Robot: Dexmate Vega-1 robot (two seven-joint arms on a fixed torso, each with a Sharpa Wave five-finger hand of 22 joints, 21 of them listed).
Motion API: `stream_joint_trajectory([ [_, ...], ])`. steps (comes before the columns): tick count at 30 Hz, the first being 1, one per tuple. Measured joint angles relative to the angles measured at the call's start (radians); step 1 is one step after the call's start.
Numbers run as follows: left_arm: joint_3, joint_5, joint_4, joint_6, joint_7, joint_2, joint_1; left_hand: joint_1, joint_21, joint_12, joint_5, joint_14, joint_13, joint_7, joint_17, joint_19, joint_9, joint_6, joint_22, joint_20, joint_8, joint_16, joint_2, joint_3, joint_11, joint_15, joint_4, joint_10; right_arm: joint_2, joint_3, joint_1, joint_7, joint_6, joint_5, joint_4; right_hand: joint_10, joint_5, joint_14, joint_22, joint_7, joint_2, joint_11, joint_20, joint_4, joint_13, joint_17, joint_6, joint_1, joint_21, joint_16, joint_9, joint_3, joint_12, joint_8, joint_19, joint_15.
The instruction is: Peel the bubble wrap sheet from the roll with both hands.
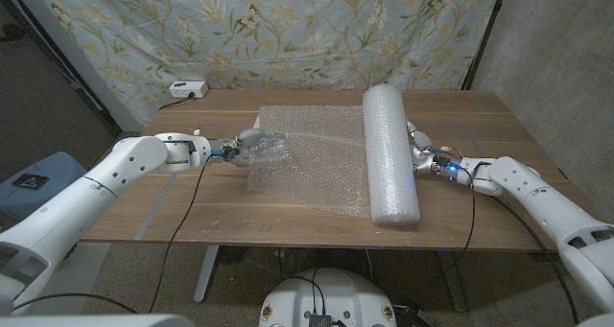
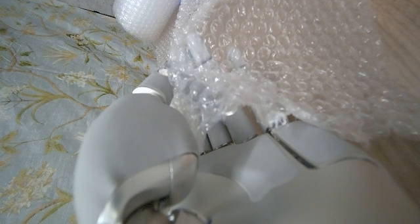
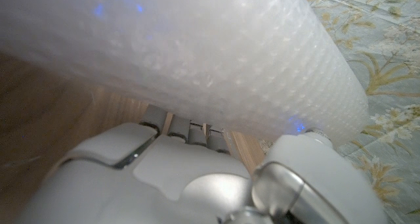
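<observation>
A white bubble wrap roll lies on the wooden table, right of centre, its long axis running front to back. A clear unrolled sheet spreads from it toward the left. My left hand grips the sheet's bunched left edge; in the left wrist view the wrap is crumpled over the fingers, with the roll beyond. My right hand presses against the roll's right side; the right wrist view has its fingers tucked under the roll.
A white power strip sits at the table's back left corner. A floral curtain hangs behind the table. A blue-grey box stands on the floor to the left.
</observation>
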Motion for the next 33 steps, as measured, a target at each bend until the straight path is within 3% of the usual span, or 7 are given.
stream_joint_trajectory([
  [11, -0.023, -0.02, -0.011, -0.022, 0.031, 0.008, 0.027, 0.0, 0.008, 0.0, 0.0, 0.002, 0.0, 0.001, 0.0, 0.0, -0.001, 0.001, 0.0, 0.0, -0.001, 0.0, 0.0, 0.0, 0.002, 0.002, 0.0, 0.008, 0.038, -0.044, 0.094, 0.061, 0.006, -0.069, 0.132, 0.009, 0.008, 0.0, 0.0, 0.0, 0.004, -0.002, 0.0, 0.007, 0.0, -0.001, 0.0, -0.004, 0.0, 0.0, -0.005, -0.007, -0.004, 0.0, 0.0, 0.0],
  [13, -0.026, -0.022, -0.011, -0.023, 0.036, 0.01, 0.03, 0.0, 0.008, 0.0, 0.0, 0.002, 0.0, 0.001, 0.0, 0.0, -0.001, 0.001, 0.0, 0.0, -0.002, 0.0, 0.0, 0.0, 0.002, 0.002, 0.0, 0.008, 0.061, -0.064, 0.149, 0.087, 0.015, -0.095, 0.217, 0.009, 0.008, 0.0, 0.0, 0.0, 0.004, -0.002, 0.0, 0.004, 0.0, 0.0, 0.0, -0.004, 0.0, 0.0, -0.005, -0.01, -0.004, 0.0, 0.0, 0.0],
  [20, -0.03, -0.026, -0.007, -0.025, 0.044, 0.013, 0.029, 0.0, 0.008, -0.004, 0.0, 0.002, 0.0, 0.0, 0.0, -0.005, 0.0, 0.003, 0.0, -0.006, -0.003, -0.005, 0.0, 0.0, 0.002, 0.002, 0.0, 0.009, 0.096, -0.087, 0.232, 0.142, 0.038, -0.159, 0.349, 0.009, 0.008, 0.0, 0.0, 0.0, 0.004, -0.002, 0.0, 0.005, 0.0, 0.001, 0.0, -0.004, -0.001, 0.0, -0.005, -0.017, -0.004, 0.0, 0.011, 0.0],
  [26, -0.026, -0.024, 0.003, -0.025, 0.039, 0.013, 0.015, 0.0, 0.015, -0.004, 0.0, 0.002, 0.0, 0.001, 0.0, -0.005, 0.0, 0.005, 0.0, -0.006, -0.003, -0.005, 0.0, 0.0, 0.002, 0.002, 0.0, 0.009, 0.109, -0.085, 0.262, 0.165, 0.049, -0.192, 0.395, 0.009, 0.008, 0.004, 0.0, 0.0, 0.004, -0.002, 0.0, 0.005, 0.003, 0.001, 0.0, -0.004, -0.001, 0.0, -0.005, -0.016, -0.004, 0.0, 0.011, 0.003],
  [33, -0.014, -0.011, 0.015, -0.017, 0.022, 0.017, -0.01, 0.0, 0.015, -0.008, 0.0, 0.002, 0.0, 0.001, 0.0, -0.005, 0.0, 0.005, 0.0, -0.005, -0.008, -0.005, 0.0, 0.0, 0.002, 0.002, 0.0, 0.009, 0.103, -0.057, 0.248, 0.162, 0.049, -0.197, 0.365, 0.014, 0.015, 0.008, 0.0, 0.0, 0.004, 0.003, 0.0, 0.007, 0.003, 0.001, 0.0, -0.004, -0.001, 0.0, -0.009, -0.023, -0.008, 0.0, 0.011, -0.001],
])
